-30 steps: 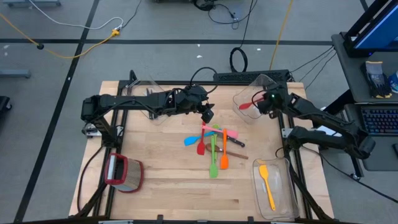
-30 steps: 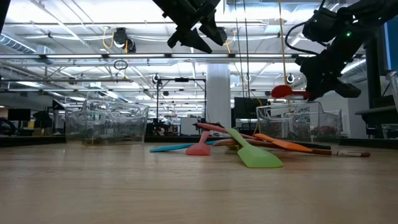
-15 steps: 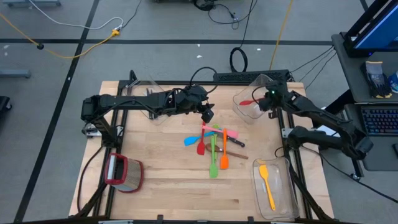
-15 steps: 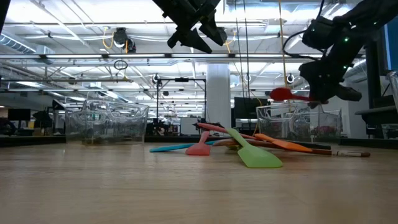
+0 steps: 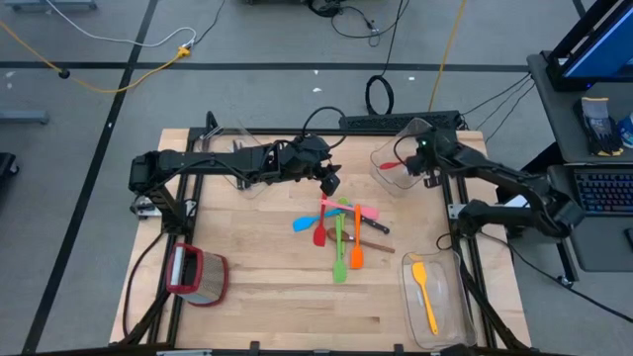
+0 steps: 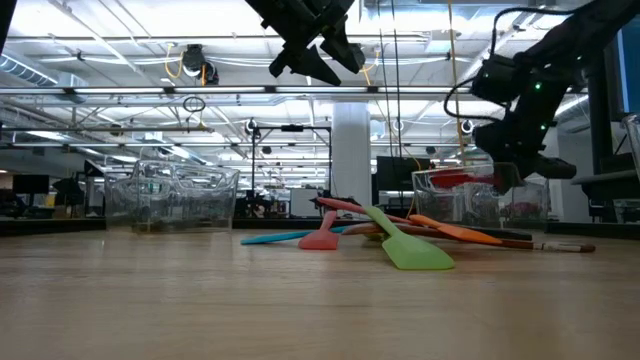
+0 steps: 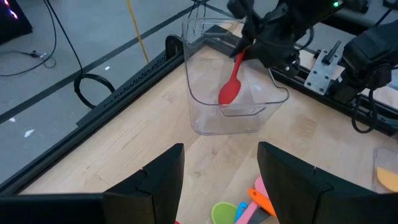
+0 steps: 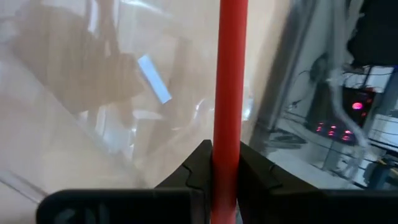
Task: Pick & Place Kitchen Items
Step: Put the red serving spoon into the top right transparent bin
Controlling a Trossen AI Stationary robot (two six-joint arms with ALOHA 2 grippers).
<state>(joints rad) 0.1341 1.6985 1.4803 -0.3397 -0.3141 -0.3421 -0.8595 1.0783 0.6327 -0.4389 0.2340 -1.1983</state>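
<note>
the wooden surface [image 5: 267, 287] carries a clear bin [image 5: 398, 170] at two o'clock. my right pincer [image 5: 414, 162] is clamped on a red spoon [image 5: 392, 164], its bowl inside that bin. my left pincer [image 5: 329, 182] hangs gaping at twelve o'clock above the pile of utensils [image 5: 342, 229] at centre.

Wooden table [image 5: 267, 287], light planks, dark frame rails along its edges. Four containers stand on it. One clear plastic bin [image 5: 237, 163] at the far left. A second clear bin [image 5: 404, 148] at the far right corner, upright, walls intact. A third clear bin [image 5: 450, 307] at the near right edge. A red-rimmed clear container [image 5: 198, 275] lies near the near left corner. On the grey floor beyond: a coiled black cable [image 5: 379, 95] and a yellow cord [image 5: 119, 74]. A keyboard [image 5: 603, 193] sits on a desk to the right.
</note>
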